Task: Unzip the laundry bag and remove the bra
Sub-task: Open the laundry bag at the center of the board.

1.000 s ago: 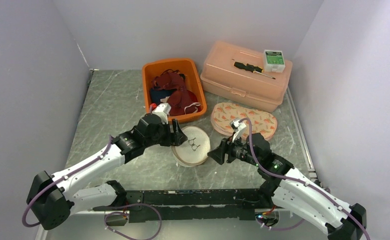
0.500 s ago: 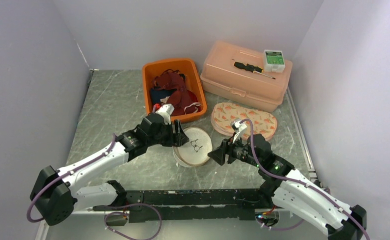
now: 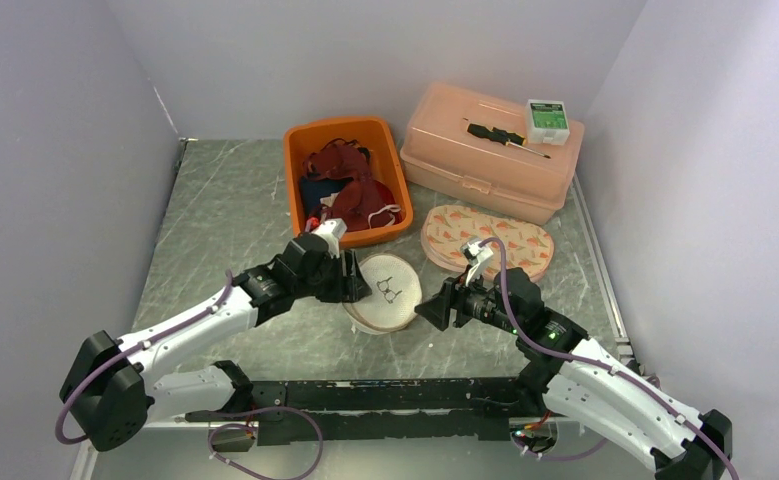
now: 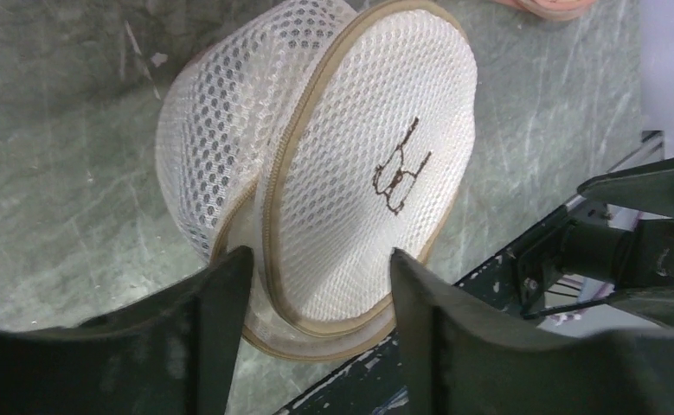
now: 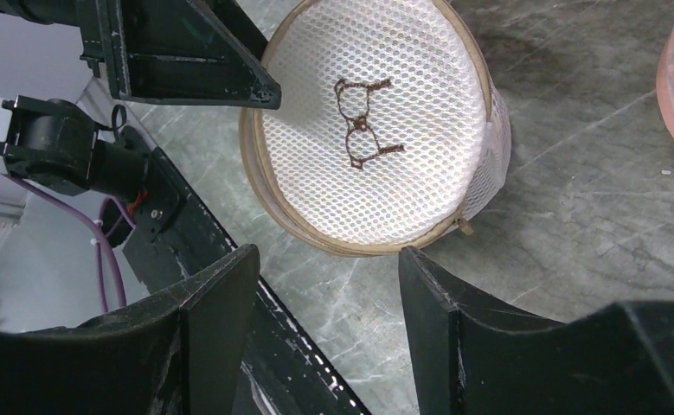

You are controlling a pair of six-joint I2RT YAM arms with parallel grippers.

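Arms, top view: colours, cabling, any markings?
Left arm and right arm match: white shells on the long links, black joints, bases and wrists. A purple cable loops along each. Jaws are black, flat, wedge-shaped. A green light glows on the right arm. No lettering is legible.

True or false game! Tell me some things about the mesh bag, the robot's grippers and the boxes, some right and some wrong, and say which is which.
1. The round white mesh laundry bag sits on the grey marbled table between the left gripper and the right gripper. True.
2. The right gripper is squeezing the bag. False: it is open and apart from the bag.
3. A black-handled screwdriver lies on the peach plastic box. True.
4. The orange plastic bin is empty. False: red clothes lie in it.
5. The left gripper is open. True.
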